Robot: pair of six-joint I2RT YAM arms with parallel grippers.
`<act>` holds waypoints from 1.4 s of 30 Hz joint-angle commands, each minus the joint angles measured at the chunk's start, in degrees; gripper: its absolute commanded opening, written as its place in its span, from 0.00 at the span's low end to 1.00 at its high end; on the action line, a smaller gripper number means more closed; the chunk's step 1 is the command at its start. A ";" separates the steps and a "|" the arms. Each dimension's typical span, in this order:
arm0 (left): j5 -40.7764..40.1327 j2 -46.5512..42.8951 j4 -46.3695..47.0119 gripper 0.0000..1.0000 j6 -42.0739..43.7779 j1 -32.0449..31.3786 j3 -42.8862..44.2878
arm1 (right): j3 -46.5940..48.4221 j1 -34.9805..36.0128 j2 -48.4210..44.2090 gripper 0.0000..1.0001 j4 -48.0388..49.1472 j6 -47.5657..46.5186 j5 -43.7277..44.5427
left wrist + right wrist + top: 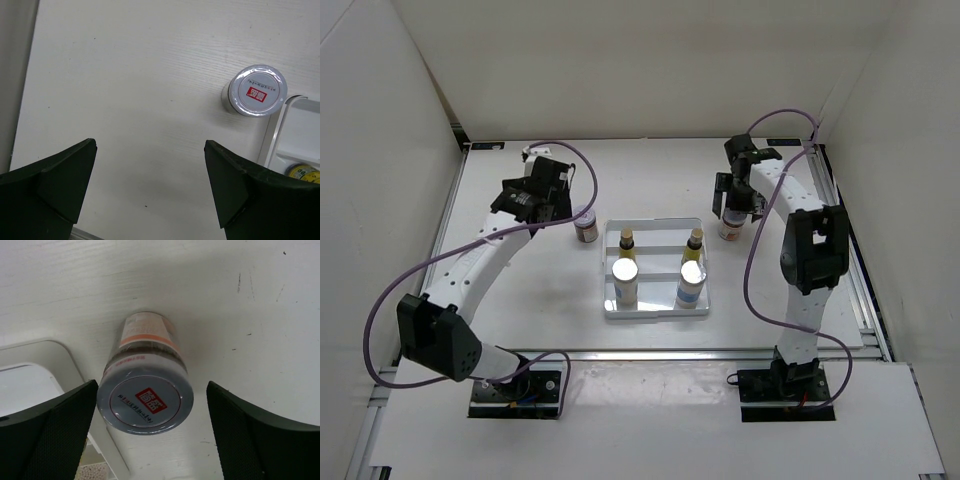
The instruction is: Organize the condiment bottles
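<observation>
The left jar (257,91), squat and pale-bodied, with a white lid carrying a red square label, stands upright on the white table (125,75). It is just beside the left rim of the white rectangular divided tray (655,316) without touching it. The left gripper (150,145) hangs over bare tabletop near this jar. Its two dark fingers (60,185) are spread wide, holding nothing and touching nothing, with the jar ahead of them and off to one side. Four bottles stand upright inside the tray. Two slim yellow bottles with light tan caps (626,238) (696,240) are in the far row. Two white bottles with shiny silver caps (625,272) (692,275) are in the near row, one yellow and one white on each side. The right jar (145,390) has the same squat shape, a white lid with a red mark and an orange band around its body. It stands upright on the table just off the tray's right far corner. The right gripper (152,385) sits directly above it with its fingers (250,430) wide apart, one on either side of the lid and not pinching it. The gap on one side is plain, but on the other I cannot tell whether the pad touches.
</observation>
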 commanded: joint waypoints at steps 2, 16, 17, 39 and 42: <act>3.97 -0.18 2.11 1.00 -0.25 2.47 1.33 | -1.58 -1.56 -1.16 0.79 2.71 -0.50 -2.96; 5.03 0.35 2.11 1.00 -0.77 2.48 1.33 | 1.57 3.44 -14.95 0.16 3.85 -3.75 2.04; 5.03 0.35 2.11 1.00 -0.77 2.48 1.33 | 3.32 4.15 -15.48 0.16 3.33 -4.28 2.56; 5.03 1.49 2.11 1.00 -0.77 2.48 1.33 | 7.38 12.77 -3.01 0.11 4.02 -10.26 -11.85; 5.03 1.49 2.11 1.00 -0.25 2.48 1.33 | 6.86 12.77 -0.82 0.11 4.55 -10.26 -12.37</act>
